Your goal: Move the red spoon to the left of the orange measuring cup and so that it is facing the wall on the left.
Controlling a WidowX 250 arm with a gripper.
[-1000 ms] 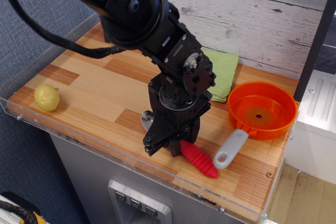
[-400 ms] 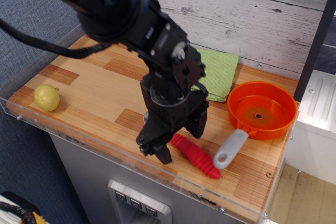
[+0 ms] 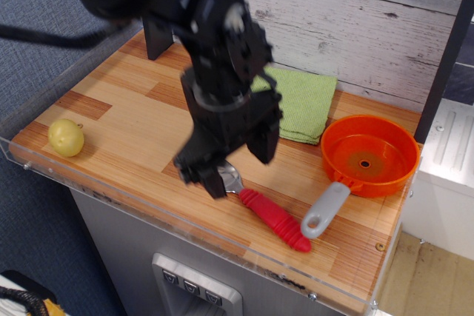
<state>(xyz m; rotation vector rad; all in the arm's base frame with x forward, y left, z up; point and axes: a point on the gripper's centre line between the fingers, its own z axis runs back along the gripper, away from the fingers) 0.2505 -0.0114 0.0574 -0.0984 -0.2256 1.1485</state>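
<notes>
The red spoon [image 3: 275, 220] lies flat on the wooden table near the front edge. Its red handle points right and forward toward the cup's grey handle [image 3: 324, 209]. Its silver bowl [image 3: 230, 177] points left and is partly hidden by my finger. The orange measuring cup [image 3: 369, 155] stands to the spoon's right. My gripper [image 3: 238, 168] hovers over the spoon's bowl end, open and empty, blurred by motion. The blue-grey wall [image 3: 44, 35] is on the left.
A green cloth [image 3: 305, 105] lies at the back behind the gripper. A yellow round fruit [image 3: 65, 137] sits at the table's left front corner. A clear plastic rim [image 3: 133, 201] runs along the front edge. A whitewashed plank wall [image 3: 355, 12] stands behind.
My gripper has opened off the spoon and risen up and to the left. The spoon stays on the table, its handle and part of its bowl now uncovered.
</notes>
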